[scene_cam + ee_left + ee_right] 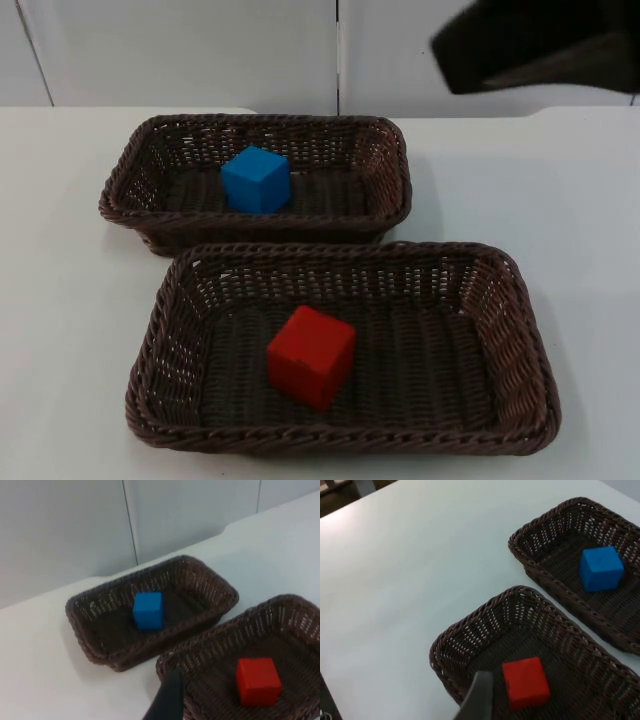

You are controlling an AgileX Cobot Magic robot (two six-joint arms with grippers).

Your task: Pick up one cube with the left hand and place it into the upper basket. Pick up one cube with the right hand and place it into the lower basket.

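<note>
A blue cube (256,179) rests on the floor of the upper brown wicker basket (385,140). A red cube (311,355) lies tilted in the lower wicker basket (520,330), left of its middle. My left gripper (167,702) hangs high above the table, off the baskets' left side, looking down on the blue cube (148,610) and the red cube (257,681). My right gripper (479,697) is raised near the lower basket's right end, with the red cube (525,682) just beyond it and the blue cube (601,568) farther off. Neither holds a cube.
The two baskets stand close together, long sides nearly touching, on the white table (580,200). The grey partition wall (200,50) closes the table's far edge. The right arm's dark body (540,45) hangs over the back right.
</note>
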